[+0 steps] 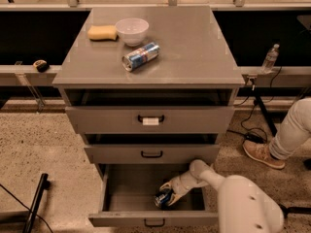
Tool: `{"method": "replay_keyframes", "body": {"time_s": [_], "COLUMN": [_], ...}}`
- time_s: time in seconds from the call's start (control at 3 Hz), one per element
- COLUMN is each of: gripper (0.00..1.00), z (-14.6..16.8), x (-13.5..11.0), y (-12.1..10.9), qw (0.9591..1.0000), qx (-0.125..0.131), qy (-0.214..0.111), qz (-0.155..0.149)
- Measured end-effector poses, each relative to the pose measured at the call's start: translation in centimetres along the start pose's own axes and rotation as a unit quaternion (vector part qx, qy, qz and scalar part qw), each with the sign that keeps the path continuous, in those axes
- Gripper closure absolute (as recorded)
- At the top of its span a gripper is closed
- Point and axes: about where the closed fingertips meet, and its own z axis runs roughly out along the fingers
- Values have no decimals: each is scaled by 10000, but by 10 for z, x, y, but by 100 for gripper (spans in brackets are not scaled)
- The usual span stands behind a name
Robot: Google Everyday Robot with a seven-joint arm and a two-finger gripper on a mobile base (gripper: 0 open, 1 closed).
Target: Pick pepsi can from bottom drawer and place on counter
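The bottom drawer (146,219) is pulled open. The dark blue pepsi can (163,198) lies on its side on the drawer floor, right of the middle. My gripper (169,194) reaches down into the drawer from the right. It is closed around the can, with a pale finger on each side. The can rests low in the drawer. The counter (194,47) is the grey cabinet top above.
On the counter lie a paler silver-and-blue can (141,56) on its side, a white bowl (131,30) and a yellow sponge (102,32). The labelled top drawer (150,120) and the middle drawer (151,154) stick out slightly. A person's leg and shoe (265,154) are at the right.
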Motion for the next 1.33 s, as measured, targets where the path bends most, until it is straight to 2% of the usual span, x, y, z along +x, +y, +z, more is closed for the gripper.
{"method": "replay_keyframes", "body": {"time_s": [0.33, 0.67, 1.0, 1.33], "gripper": [100, 100, 100, 100], "z": [-47, -104, -153, -214], "x": [-39, -66, -87, -118], "y": [-2, 12, 26, 41], "qw": [9935, 9785, 9686, 9580], "qx": [875, 1700, 2187, 2598], "qy": [-706, -1165, -1168, -1212], "qz": [-160, 55, 198, 113]}}
